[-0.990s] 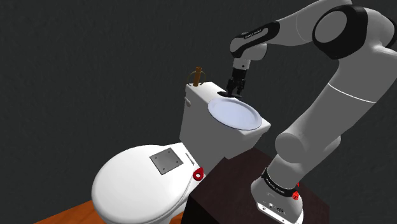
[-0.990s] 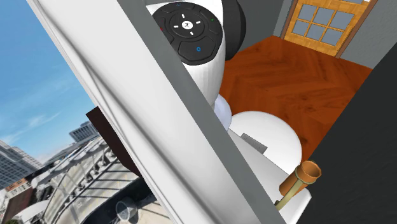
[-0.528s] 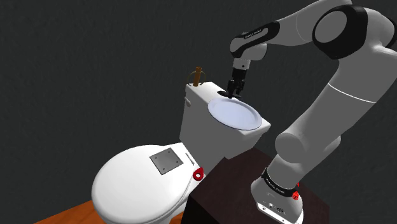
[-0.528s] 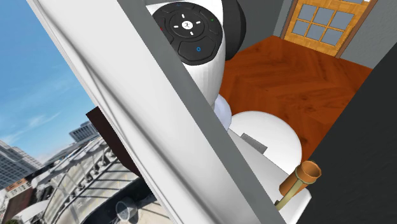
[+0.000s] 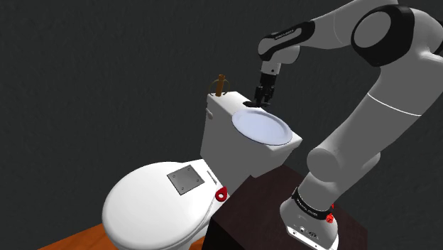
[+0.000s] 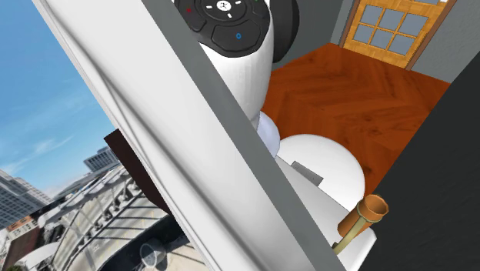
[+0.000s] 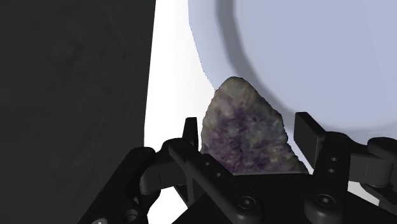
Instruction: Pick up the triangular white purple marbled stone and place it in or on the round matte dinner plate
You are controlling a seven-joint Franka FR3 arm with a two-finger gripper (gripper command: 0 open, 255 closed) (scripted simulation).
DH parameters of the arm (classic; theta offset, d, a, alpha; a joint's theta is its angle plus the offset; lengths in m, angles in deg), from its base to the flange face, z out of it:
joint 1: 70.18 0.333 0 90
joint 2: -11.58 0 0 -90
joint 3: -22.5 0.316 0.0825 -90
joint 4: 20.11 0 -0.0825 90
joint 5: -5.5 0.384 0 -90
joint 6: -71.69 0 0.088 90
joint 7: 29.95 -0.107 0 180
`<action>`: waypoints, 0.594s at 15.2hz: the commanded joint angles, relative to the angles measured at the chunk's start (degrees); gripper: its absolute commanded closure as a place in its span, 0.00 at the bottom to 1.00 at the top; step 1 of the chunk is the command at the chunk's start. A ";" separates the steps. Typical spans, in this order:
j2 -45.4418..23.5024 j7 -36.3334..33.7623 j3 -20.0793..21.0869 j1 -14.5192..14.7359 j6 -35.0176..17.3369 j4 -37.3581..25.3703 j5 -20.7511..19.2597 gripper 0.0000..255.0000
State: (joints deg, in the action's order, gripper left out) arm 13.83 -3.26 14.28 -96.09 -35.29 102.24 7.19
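I have the end effector (image 5: 262,99) pointing straight down over the top of the toilet tank (image 5: 228,145), and its two fingers are open around the marbled stone (image 7: 245,135). In the wrist view the stone lies between them with space left beside it. Its broad base sits down toward my palm and its narrow tip points outward. I want the grip to be across the wide part because the flatter flanks there give the pads something to bear on, while the tip would slip out.

The stone is mottled grey and purple. It rests on the lid at the edge of the round plate (image 5: 268,130), its tip overlapping the plate's rim, with the white strip of the tank lid (image 5: 221,104) showing beside it. The pale, shallow plate lies flat on the lid and takes up most of it, jutting past the lid's edge toward my stand (image 5: 264,206). That leaves only a narrow margin along the wall side, which is why I am working so close to the rim.

A small brown ornament (image 5: 220,84) stands at the lid's far corner, well apart from my fingers, so it should not get in the way.

I reckon the pick is still to be done, and then the carry: a short sideways move to bring the stone over the plate's middle, then a low release so it does not roll off.
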 commanded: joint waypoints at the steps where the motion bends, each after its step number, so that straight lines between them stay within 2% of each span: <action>1: 0.42 -0.17 0.05 0.05 1.53 -1.09 -0.05 1.00; 9: 2.17 -0.53 0.11 0.07 7.57 -5.42 -0.30 1.00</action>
State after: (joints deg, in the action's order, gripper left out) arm 15.64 -3.79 14.41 -96.01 -28.38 97.09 6.95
